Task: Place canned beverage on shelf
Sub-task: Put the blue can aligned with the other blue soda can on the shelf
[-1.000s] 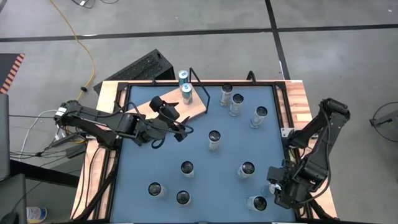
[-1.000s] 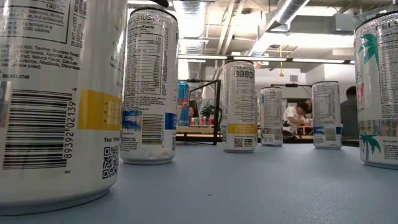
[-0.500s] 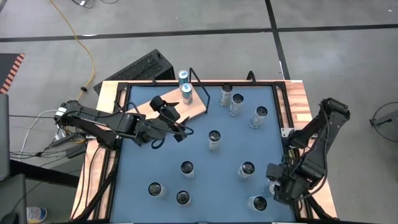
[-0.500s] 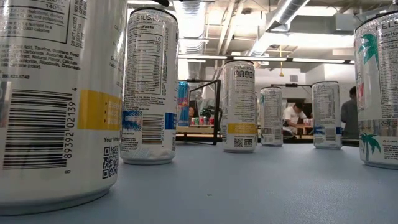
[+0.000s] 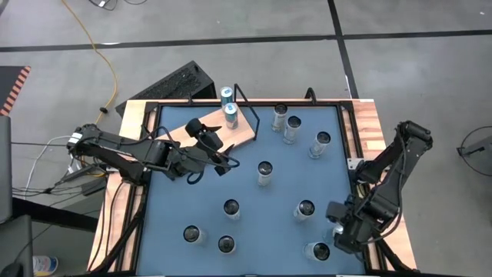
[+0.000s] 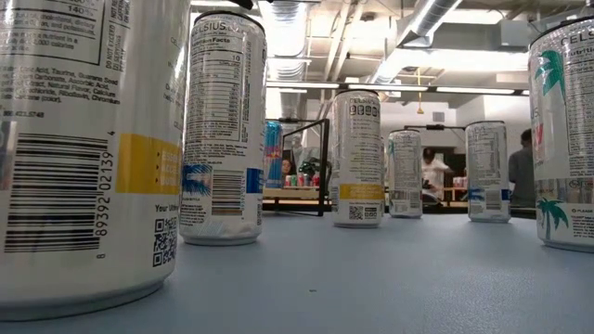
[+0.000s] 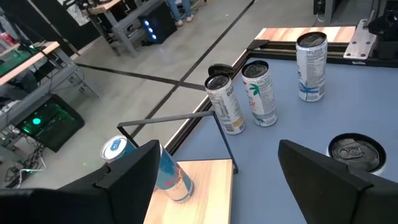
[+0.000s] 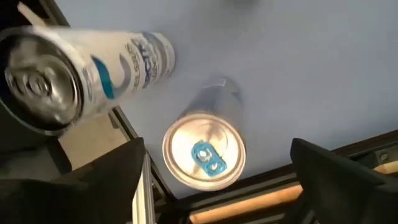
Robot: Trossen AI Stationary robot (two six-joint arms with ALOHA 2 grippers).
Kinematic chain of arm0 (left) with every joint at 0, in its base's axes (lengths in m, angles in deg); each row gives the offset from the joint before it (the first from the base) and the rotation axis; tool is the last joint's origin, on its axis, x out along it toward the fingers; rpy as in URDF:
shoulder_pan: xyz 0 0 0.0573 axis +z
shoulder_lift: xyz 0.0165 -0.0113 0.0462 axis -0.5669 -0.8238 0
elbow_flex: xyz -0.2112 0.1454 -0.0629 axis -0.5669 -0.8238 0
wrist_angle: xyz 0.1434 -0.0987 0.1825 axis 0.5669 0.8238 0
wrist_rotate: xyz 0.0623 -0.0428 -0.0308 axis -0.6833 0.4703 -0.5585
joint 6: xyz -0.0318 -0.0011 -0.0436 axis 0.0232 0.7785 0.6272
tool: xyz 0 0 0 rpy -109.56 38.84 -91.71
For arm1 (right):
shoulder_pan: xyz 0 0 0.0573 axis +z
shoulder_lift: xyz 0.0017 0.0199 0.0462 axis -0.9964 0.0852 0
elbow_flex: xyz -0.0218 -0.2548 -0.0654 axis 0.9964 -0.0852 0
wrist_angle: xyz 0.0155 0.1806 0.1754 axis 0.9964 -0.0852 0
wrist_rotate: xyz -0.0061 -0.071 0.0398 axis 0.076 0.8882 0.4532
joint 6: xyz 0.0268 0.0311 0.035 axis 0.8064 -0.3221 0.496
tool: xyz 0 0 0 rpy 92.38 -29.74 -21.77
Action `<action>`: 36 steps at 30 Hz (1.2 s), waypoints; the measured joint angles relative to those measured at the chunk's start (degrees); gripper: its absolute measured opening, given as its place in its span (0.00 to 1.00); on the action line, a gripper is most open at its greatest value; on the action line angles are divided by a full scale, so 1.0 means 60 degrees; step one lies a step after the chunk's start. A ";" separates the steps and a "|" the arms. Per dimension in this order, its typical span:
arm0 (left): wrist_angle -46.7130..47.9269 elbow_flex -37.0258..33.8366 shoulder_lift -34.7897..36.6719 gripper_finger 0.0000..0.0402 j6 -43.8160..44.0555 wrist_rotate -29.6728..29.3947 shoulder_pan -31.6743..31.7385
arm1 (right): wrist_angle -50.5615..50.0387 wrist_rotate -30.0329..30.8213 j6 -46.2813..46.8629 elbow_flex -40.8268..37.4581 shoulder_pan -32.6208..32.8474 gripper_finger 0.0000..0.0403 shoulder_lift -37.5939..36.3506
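The right gripper (image 5: 336, 229), fingers spread wide and empty, hangs above a silver aluminium can with a blue tab (image 8: 204, 152) near the blue desk's (image 5: 246, 208) corner; descending and closing comes next. The left gripper (image 5: 224, 161), open and holding nothing, waits beside the pale-wood shelf (image 5: 201, 131).

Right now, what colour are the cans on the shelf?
Blue cans, clearest in the left wrist view.

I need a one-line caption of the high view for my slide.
Two blue cans stand on the shelf; the open left gripper hovers beside it, open right gripper near corner cans.
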State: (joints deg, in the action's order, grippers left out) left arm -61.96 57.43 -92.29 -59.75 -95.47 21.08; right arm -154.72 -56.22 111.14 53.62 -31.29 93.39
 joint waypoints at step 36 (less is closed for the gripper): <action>-0.0113 0.0000 0.0000 0.78 -0.0066 0.0004 0.0000 | -0.0787 0.0511 -0.0934 -0.0018 0.0065 0.52 0.1880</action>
State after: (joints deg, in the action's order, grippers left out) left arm -62.64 57.43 -92.29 -60.14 -95.45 21.08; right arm -159.45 -53.16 105.54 53.51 -30.89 104.67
